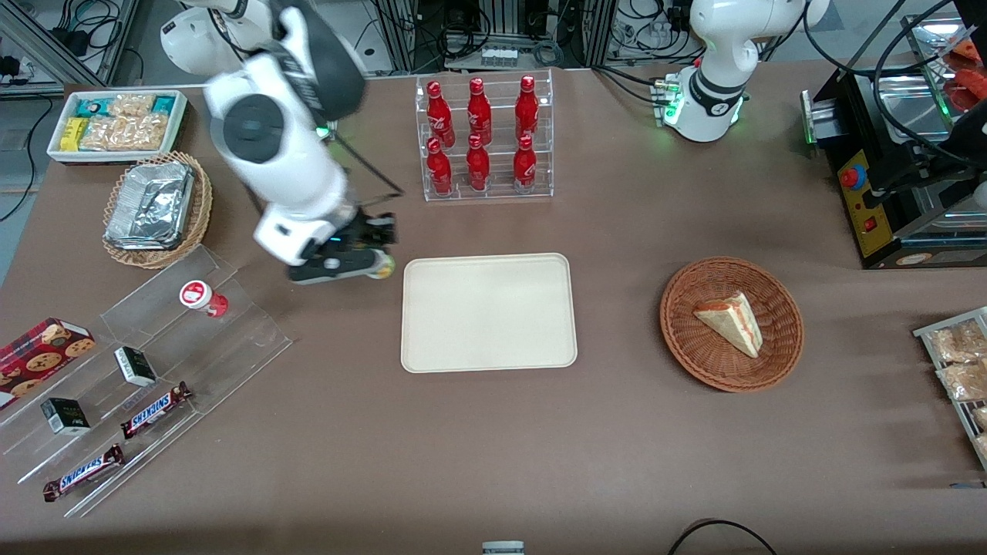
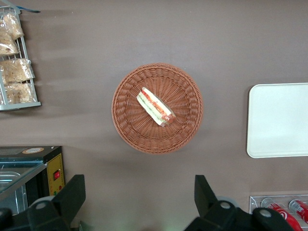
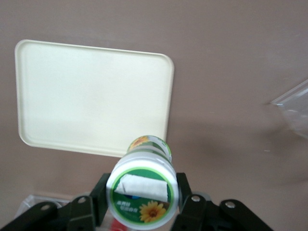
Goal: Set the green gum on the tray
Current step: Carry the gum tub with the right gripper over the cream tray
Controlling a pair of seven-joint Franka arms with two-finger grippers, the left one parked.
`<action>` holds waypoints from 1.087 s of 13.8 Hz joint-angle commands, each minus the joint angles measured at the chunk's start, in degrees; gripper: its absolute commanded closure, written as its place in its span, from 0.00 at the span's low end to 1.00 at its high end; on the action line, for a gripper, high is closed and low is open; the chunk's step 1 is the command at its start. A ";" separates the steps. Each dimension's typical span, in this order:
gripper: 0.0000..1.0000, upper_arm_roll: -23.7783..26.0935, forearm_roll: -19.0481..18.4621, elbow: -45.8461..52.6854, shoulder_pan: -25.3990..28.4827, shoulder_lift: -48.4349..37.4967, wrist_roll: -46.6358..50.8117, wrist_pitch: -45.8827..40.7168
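The green gum (image 3: 143, 190), a small white canister with a green-and-white lid bearing a sunflower mark, is held between the fingers of my gripper (image 3: 142, 195), which is shut on it. In the front view the gripper (image 1: 370, 258) hangs above the table just beside the tray's edge toward the working arm's end, and only a sliver of the green gum (image 1: 381, 269) peeks out under it. The cream tray (image 1: 488, 312) lies flat mid-table with nothing on it; the same tray (image 3: 94, 96) appears in the right wrist view.
A red-lidded canister (image 1: 197, 297) stands on a clear stepped stand (image 1: 231, 331) with snack bars. A rack of red bottles (image 1: 482, 139) stands farther from the camera than the tray. A wicker basket (image 1: 731, 324) with a sandwich lies toward the parked arm's end.
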 commanded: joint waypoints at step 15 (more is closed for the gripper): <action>1.00 -1.01 -0.48 3.99 13.04 23.88 20.32 25.00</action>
